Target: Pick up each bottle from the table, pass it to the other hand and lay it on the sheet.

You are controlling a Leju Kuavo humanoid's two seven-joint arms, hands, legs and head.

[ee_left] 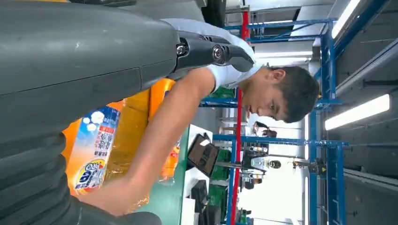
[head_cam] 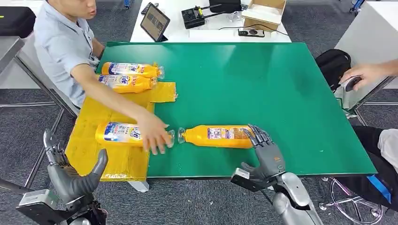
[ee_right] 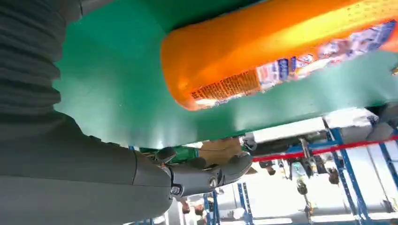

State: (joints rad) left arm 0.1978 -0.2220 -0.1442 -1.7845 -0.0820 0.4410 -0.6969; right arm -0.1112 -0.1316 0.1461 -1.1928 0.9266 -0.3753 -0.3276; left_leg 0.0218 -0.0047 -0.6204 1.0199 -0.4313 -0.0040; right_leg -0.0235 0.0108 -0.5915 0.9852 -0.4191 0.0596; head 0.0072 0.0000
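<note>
My right hand [head_cam: 265, 152] moves spread near the base of the orange bottle [head_cam: 217, 136] lying on the green table [head_cam: 263, 84], lower centre. My left hand [head_cam: 70, 176] hangs open, lower left. Three bottles lie on the yellow sheet [head_cam: 119, 161]; the left wrist view shows a person's face.

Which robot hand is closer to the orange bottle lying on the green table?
The right hand. Its fingers reach the base end of the bottle on the green. The left hand hangs off the table's near left corner, beyond the yellow sheet.

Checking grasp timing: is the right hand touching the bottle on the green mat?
Cannot tell. In the head view the right hand overlaps the bottle's base end; the right wrist view shows no clear contact or gap.
</note>
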